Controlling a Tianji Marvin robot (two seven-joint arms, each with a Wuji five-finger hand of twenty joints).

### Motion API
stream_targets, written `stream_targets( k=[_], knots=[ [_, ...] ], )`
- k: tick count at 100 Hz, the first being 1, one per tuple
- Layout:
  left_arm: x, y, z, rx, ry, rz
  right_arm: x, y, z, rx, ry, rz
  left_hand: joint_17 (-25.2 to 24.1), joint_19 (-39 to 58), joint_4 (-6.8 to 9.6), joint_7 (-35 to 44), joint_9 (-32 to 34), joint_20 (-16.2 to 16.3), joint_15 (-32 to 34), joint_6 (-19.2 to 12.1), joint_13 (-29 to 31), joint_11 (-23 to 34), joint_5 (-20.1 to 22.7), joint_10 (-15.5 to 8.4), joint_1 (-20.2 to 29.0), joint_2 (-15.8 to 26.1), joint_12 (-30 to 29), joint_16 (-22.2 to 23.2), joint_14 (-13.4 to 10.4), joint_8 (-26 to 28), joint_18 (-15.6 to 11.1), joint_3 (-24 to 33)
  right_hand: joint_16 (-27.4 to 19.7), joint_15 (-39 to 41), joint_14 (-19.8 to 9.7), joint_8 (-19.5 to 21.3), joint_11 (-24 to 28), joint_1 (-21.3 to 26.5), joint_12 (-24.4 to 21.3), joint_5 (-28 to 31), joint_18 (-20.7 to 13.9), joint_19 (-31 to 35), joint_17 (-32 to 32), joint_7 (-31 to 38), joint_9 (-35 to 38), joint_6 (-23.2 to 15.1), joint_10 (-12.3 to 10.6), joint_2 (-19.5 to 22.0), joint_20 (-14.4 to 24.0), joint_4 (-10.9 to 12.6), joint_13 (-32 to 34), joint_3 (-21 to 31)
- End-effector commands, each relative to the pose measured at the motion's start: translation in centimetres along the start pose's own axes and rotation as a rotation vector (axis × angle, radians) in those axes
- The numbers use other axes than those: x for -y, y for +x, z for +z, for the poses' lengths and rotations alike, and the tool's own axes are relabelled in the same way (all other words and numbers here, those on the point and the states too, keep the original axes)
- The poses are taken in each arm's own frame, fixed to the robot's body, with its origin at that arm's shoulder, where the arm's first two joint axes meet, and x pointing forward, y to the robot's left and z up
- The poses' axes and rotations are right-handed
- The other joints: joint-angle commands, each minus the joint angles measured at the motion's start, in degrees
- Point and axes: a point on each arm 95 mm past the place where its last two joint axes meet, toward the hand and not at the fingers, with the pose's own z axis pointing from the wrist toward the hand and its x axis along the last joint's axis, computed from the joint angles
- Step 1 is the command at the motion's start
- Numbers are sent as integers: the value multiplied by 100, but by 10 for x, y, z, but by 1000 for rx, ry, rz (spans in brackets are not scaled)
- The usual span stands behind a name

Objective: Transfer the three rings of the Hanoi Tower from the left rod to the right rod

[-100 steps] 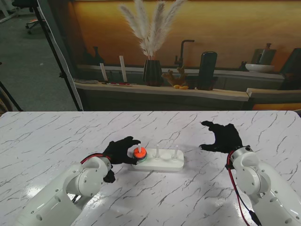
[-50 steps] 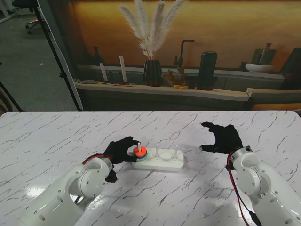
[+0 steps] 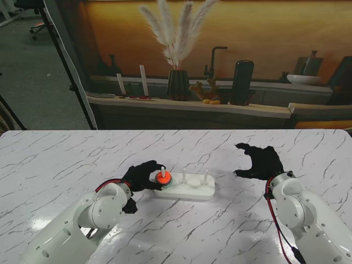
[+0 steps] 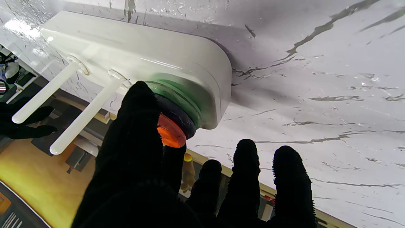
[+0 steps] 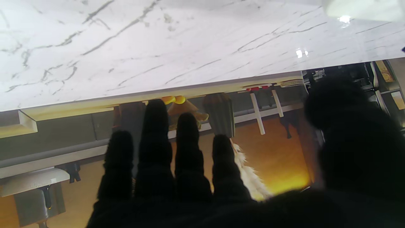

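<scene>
Three rings, orange ring (image 4: pixel 169 133) over a dark ring (image 4: pixel 179 117) over a green ring (image 4: pixel 180 96), sit stacked on the left rod of the white tower base (image 3: pixel 190 188) on the marble table (image 3: pixel 55 159). The left hand (image 3: pixel 142 175) reaches in from the left, thumb by the orange ring, fingers (image 4: pixel 289 177) spread beside the stack; whether it grips I cannot tell. The right hand (image 3: pixel 261 160) hovers well to the right, fingers apart, holding nothing

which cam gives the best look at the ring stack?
Left wrist: the ring stack is near the middle of the frame, showing orange on black on green on the white base, partly behind the left hand. The stand view shows it small, mostly orange. Right wrist misses it.
</scene>
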Motion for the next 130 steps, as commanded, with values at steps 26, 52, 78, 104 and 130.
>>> stream_targets(
  k=[26, 52, 78, 104, 130],
  knots=[
    [-5, 5, 2, -23, -23, 2, 5, 1, -3, 6, 5, 18, -72, -96, 284, -36, -114, -73, -84, 24, -94, -88, -140, 68, -4, -160, -48, -15, -12, -30, 99, 96, 30, 104, -61, -88, 84, 51, -5, 179, 1892, 156, -32, 82, 134, -21, -4, 98, -35, 149, 71, -140],
    [-6, 6, 2, -22, -25, 15, 7, 0, -4, 11, 12, 19, 72, 120, 314, -15, -55, 59, 41, -18, 13, -56, -110, 75, 168, -245, -28, 70, -30, -16, 92, 282, 30, 116, -61, -88, 90, 59, -7, 187, 1883, 180, -17, 88, 134, -7, -11, 130, -35, 152, 69, -158],
    [-8, 6, 3, -17, -9, 15, 7, -1, -4, 12, 14, 25, 227, 498, 250, 98, 64, 271, 345, -72, 140, 26, -23, 79, 297, -22, 29, 285, -38, 50, 51, 381, 26, 118, -69, -88, 97, 71, -7, 190, 1880, 191, -19, 92, 136, 0, -6, 138, -37, 156, 63, -168],
    [-9, 7, 4, -11, 12, 4, 9, -1, -4, 12, 18, 25, 427, 740, 135, 300, 261, 371, 648, -241, 303, 163, 140, 77, 715, 584, 109, 437, -48, 151, 39, 6, 22, 117, -59, -88, 99, 67, -9, 188, 1877, 205, -14, 91, 137, -3, -8, 147, -35, 158, 58, -175],
    [-9, 8, 3, -13, 28, -20, 10, -1, -4, 13, 25, 27, 501, 774, 62, 416, 341, 460, 776, -364, 359, 244, 244, 50, 772, 934, 132, 475, -3, 169, 79, -183, 20, 116, -57, -90, 97, 69, -11, 187, 1876, 216, -13, 87, 130, 5, -4, 164, -31, 159, 47, -178]
  ],
)
